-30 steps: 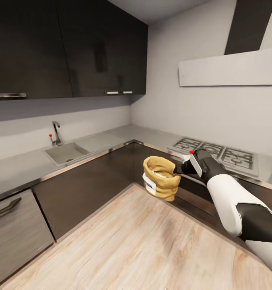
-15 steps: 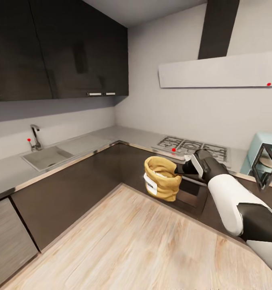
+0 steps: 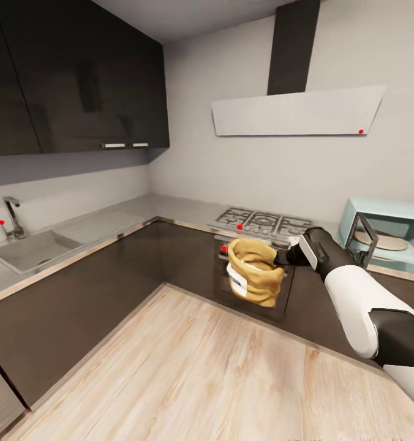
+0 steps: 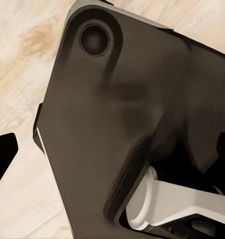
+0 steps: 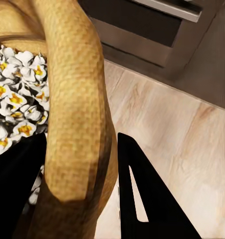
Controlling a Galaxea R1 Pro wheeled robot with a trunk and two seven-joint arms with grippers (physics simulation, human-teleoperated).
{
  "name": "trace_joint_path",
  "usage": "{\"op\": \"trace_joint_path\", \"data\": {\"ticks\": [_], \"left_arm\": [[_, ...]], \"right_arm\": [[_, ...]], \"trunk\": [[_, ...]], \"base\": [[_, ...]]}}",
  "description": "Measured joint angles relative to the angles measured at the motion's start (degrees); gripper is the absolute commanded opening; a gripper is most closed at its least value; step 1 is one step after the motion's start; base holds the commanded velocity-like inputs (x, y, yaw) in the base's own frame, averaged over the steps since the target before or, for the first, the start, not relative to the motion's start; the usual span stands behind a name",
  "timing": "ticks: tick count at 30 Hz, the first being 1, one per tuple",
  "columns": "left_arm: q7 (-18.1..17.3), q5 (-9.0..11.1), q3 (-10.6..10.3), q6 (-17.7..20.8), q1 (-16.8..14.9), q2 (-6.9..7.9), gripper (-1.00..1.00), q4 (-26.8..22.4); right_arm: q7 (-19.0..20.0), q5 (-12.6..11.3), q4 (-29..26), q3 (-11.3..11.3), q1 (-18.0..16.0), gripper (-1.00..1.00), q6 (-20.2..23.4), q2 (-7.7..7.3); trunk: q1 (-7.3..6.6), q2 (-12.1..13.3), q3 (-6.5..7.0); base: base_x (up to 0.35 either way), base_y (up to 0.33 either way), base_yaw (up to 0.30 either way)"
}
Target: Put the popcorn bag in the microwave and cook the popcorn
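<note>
The tan popcorn bag point(image 3: 254, 272) hangs in the air in front of the dark cabinet fronts, held by its rolled rim in my right gripper point(image 3: 282, 257), which is shut on it. In the right wrist view the rim point(image 5: 75, 99) sits between the two black fingers point(image 5: 147, 194), and white-and-yellow popcorn point(image 5: 15, 109) fills the sack. The mint-blue microwave point(image 3: 387, 236) stands on the grey countertop point(image 3: 109, 223) at the right, its dark glass door point(image 3: 358, 237) swung open. The left wrist view shows a dark part of my own body point(image 4: 122, 109) over the wooden floor, with one black finger point(image 4: 2, 155) at the edge.
A gas hob point(image 3: 262, 222) lies between the corner and the microwave, with a built-in oven point(image 3: 274, 300) below it behind the bag. A sink point(image 3: 23, 251) with a tap is at the left. Dark wall cabinets point(image 3: 72, 79) and a white hood point(image 3: 293, 110) hang above. Wooden floor point(image 3: 188, 367) lies ahead.
The whole view has swung to the right, so the sink slid left and the microwave with its open door came into sight. The bag stays in my right gripper.
</note>
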Motion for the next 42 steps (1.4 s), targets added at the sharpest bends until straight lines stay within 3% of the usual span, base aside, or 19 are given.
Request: {"op": "trace_joint_path", "data": {"ticks": [23, 42], "left_arm": [[-0.1, -0.2, -0.1, 0.0, 0.0, -0.08, 1.00, 0.0], [0.4, 0.0, 0.2, 0.0, 0.0, -0.07, 1.00, 0.0]], "right_arm": [[0.0, 0.0, 0.0, 0.1, 0.0, -1.00, -0.1, 0.08], [0.2, -0.2, 3.0, 0.1, 0.0, -1.00, -0.5, 0.11]], "trunk": [[0.00, 0.0, 0.80], [0.04, 0.0, 0.89]], "base": [[-0.006, 0.000, -0.263], [-0.331, 0.000, -0.020]]}}
